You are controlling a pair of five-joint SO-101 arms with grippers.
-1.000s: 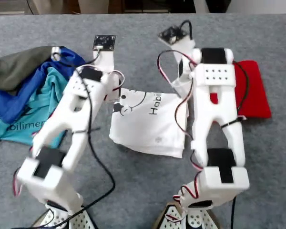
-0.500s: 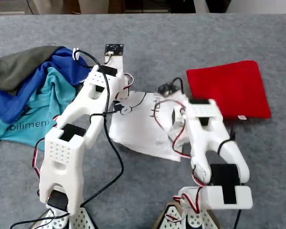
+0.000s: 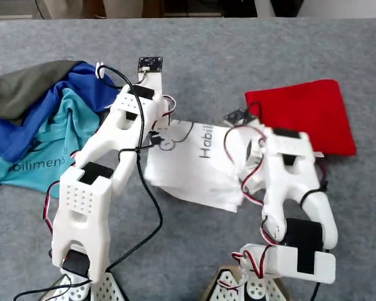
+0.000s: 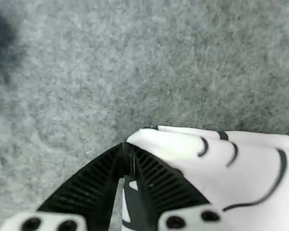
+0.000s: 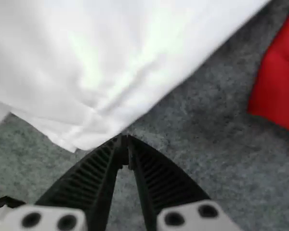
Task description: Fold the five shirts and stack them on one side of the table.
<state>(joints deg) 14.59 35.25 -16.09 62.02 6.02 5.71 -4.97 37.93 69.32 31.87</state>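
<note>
At the near edge of the grey table the two arm bases are seen, and both arms are stretched away from them toward the middle. A white shirt with dark print is spread in the centre of the table between the arms, partly folded, with its near edge rumpled. The right arm is bent over the right side of this shirt. The right gripper is shown with its fingers pressed together at the tips, empty, just by the shirt's right edge. The left arm is extended farther, to the far left corner of the white shirt. The left gripper is likewise clenched, with white cloth caught between its fingers and bare table beyond. To the left, a loose heap is formed by a teal shirt nearest, a blue shirt over it, and a grey shirt at the far left. On the far right, a folded red shirt is laid flat, just beside the right arm.
</note>
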